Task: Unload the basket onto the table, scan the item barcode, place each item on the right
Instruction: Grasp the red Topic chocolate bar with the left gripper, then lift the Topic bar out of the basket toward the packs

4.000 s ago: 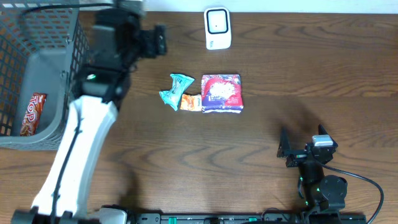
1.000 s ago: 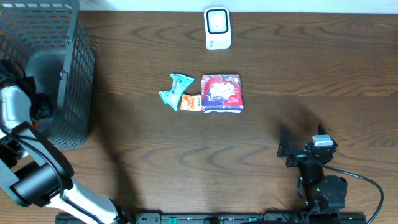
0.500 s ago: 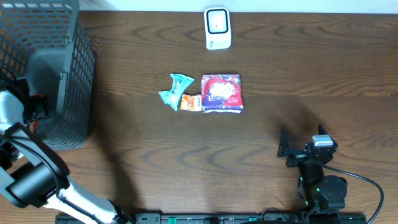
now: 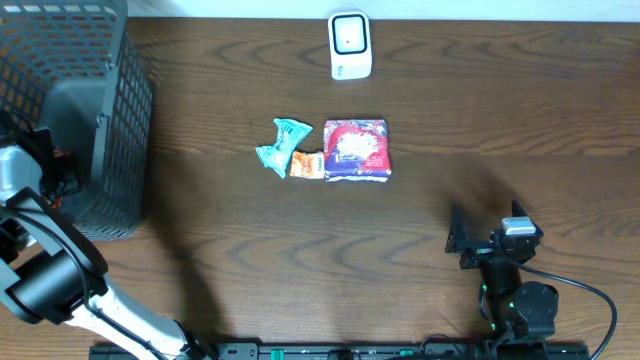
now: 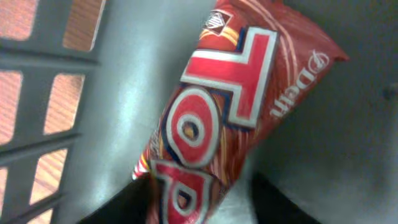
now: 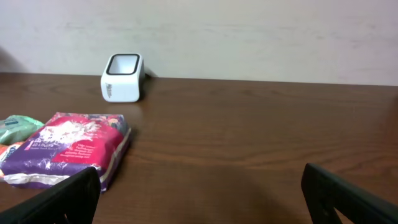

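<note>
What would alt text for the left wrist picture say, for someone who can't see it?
A red snack wrapper lettered TOP lies on the grey basket floor, filling the close-up. The mesh wall stands at left; dark fingers flank the wrapper's lower end.

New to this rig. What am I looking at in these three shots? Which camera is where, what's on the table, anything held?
These are two robot arms at a dark brown wooden table. One picture looks down from above. The other two come from a camera on each arm's wrist.

On the table lie a white box-shaped barcode scanner, a teal crinkled wrapper, a small orange packet and a red-and-purple flat pouch. A dark grey plastic mesh basket stands at the left.

The left arm reaches into the basket. The left pincer straddles the end of a red snack wrapper lettered TOP, but I cannot confirm a firm grip. The right pincer is open and empty.
</note>
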`<act>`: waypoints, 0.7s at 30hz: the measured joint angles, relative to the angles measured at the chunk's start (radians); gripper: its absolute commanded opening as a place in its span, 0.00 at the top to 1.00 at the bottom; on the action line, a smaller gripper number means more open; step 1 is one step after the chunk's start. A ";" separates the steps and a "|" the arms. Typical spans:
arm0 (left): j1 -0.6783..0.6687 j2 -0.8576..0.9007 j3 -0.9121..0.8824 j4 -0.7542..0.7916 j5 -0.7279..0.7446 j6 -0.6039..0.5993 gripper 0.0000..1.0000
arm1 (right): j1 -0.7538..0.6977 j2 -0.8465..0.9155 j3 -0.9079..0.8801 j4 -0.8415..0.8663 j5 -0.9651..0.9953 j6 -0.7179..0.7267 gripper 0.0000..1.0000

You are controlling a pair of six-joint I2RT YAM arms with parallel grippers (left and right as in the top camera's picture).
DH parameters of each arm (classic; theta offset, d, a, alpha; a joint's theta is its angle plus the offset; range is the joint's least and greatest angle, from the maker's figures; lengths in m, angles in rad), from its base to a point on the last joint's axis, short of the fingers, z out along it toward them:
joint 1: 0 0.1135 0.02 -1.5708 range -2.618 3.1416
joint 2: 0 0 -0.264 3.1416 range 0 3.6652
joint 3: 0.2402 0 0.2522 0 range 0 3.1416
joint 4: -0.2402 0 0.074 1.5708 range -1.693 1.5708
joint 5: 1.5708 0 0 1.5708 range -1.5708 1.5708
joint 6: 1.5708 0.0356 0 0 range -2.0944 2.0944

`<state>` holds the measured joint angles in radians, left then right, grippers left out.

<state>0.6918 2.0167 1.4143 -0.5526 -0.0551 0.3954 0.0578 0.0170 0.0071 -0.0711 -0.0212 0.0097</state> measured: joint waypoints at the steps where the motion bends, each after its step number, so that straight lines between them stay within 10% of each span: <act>1: 0.000 0.002 0.000 0.000 0.000 0.005 0.87 | 0.000 0.000 0.000 0.000 0.000 0.000 0.01; 21: -0.063 -0.242 -0.026 0.011 0.222 -0.371 0.93 | 0.000 0.000 0.000 0.000 0.000 0.000 0.01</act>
<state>0.6289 1.7748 1.3884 -0.5415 0.1665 0.0242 0.0578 0.0170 0.0071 -0.0711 -0.0212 0.0097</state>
